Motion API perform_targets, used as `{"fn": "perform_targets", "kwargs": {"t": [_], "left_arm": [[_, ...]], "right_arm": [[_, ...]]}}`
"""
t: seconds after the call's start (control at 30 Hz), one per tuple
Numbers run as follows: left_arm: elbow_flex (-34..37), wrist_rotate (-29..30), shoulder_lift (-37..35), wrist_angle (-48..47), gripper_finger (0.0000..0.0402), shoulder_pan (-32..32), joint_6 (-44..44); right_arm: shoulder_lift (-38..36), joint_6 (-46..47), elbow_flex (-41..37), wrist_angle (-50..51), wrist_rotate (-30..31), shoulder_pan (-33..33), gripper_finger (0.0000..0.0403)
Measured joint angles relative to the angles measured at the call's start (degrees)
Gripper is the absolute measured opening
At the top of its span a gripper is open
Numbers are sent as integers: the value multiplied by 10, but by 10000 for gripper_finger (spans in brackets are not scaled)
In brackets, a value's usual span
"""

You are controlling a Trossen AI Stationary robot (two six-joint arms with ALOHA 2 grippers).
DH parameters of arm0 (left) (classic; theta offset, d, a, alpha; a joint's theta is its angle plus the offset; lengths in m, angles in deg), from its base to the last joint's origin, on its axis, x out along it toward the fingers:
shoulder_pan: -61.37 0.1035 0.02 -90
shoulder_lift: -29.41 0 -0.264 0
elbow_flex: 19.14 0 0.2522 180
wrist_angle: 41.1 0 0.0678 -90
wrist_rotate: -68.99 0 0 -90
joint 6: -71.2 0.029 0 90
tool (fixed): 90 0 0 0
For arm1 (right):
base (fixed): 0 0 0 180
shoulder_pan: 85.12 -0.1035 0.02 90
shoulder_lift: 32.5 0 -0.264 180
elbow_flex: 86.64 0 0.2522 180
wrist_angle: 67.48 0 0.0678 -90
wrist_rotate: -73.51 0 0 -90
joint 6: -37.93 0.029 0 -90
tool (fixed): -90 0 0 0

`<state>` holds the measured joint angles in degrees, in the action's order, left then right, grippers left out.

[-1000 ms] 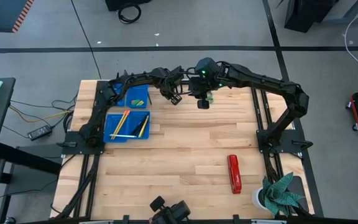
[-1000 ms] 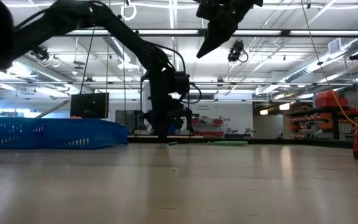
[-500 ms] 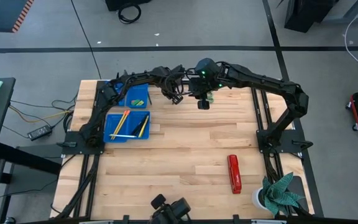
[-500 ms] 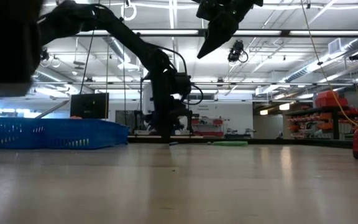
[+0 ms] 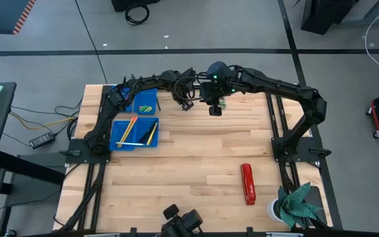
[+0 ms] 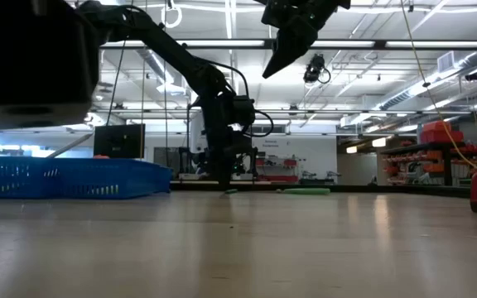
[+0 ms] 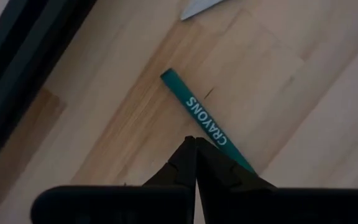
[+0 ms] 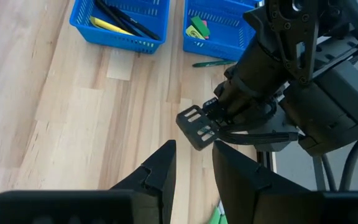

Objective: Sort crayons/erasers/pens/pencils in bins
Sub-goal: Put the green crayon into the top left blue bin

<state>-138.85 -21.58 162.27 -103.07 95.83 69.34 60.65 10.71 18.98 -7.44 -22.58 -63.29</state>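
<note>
A green crayon (image 7: 204, 118) printed CRAYONS lies flat on the wooden table, near its far edge. My left gripper (image 7: 194, 142) (image 5: 185, 103) points steeply down at it, shut, with its tips at the crayon's side; the low view shows my left gripper (image 6: 224, 184) down at the tabletop. My right gripper (image 8: 191, 149) (image 5: 214, 109) hangs open high above the table, just right of the left one, with nothing between its fingers. Two blue bins stand at the far left: the nearer bin (image 5: 135, 133) holds pencils and dark pens, the farther bin (image 5: 144, 102) small green and pink pieces. My left gripper comes at the crayon from above with shut fingers, whose tips (image 7: 190, 149) are beside the crayon's lower half in the wrist view. I cannot tell whether the tips touch it. The crayon lies flat on the table, not between the fingers.
A thin green stick (image 8: 213, 62) lies on the table beside the farther bin (image 8: 219, 25). Something green (image 5: 222, 103) lies under my right arm. A red stapler (image 5: 247, 184) lies at the near right, a potted plant (image 5: 295, 204) at the near right corner.
My left gripper has stayed at the crayon, shut, and has rolled a little about its own axis. The crayon has not visibly moved.
</note>
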Motion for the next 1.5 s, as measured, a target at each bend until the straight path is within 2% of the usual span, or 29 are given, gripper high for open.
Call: {"fn": "perform_targets", "kwargs": {"t": [0.2,0.43,0.53,0.77,0.9,1.03,1.13,1.5], "left_arm": [[0,13,0,12,6,-3,103],[-12,92,-1,22,16,-21,188],[-17,109,-2,22,10,-29,210],[-28,112,-2,-42,12,-36,312],[-28,154,-2,-66,5,-34,386],[-21,128,-2,-50,7,-31,502],[-20,120,-2,-29,5,-38,557],[-20,109,-2,-28,5,-52,592]], "right_arm": [[0,0,0,1,0,0,112],[0,0,0,4,0,0,112],[0,0,0,5,0,0,112],[0,1,0,10,0,0,112],[0,3,0,11,0,0,112],[0,3,0,11,0,0,112],[0,3,0,11,0,0,112],[0,3,0,12,0,0,112]]}}
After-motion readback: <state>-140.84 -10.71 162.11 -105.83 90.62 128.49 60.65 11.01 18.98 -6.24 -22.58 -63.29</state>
